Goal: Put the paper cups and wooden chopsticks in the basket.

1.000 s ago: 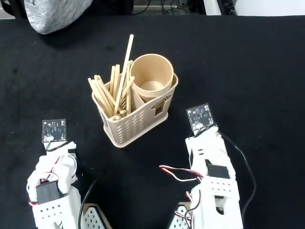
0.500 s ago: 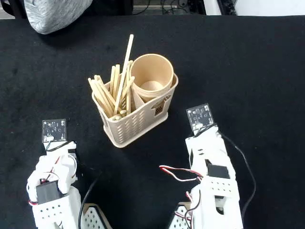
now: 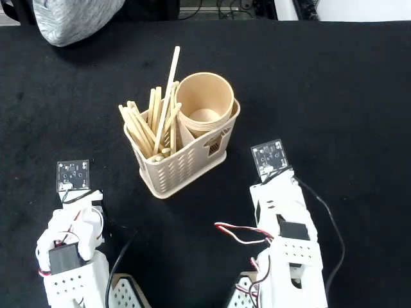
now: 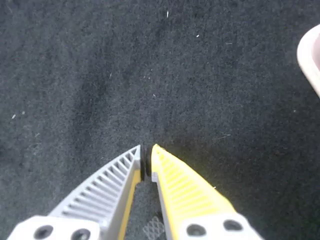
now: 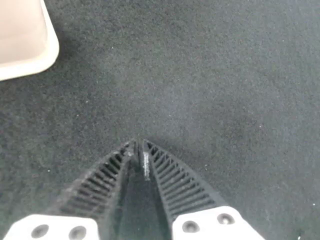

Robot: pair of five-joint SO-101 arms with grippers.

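A beige slotted basket (image 3: 176,168) stands mid-table in the high view. Stacked paper cups (image 3: 204,102) sit in its right compartment, and several wooden chopsticks (image 3: 154,125) stand in its left one, one sticking up taller than the others. The left arm (image 3: 70,247) rests at the near left and the right arm (image 3: 282,224) at the near right, both apart from the basket. My left gripper (image 4: 146,149) is shut over bare black cloth, holding nothing. My right gripper (image 5: 137,145) is shut too, with nothing in it. A corner of the basket (image 5: 22,42) shows in the right wrist view.
A black cloth (image 3: 334,96) covers the table. A grey bundle (image 3: 70,18) lies at the far left edge. A pale basket edge (image 4: 312,57) shows in the left wrist view. Red and white wires (image 3: 241,234) loop beside the right arm.
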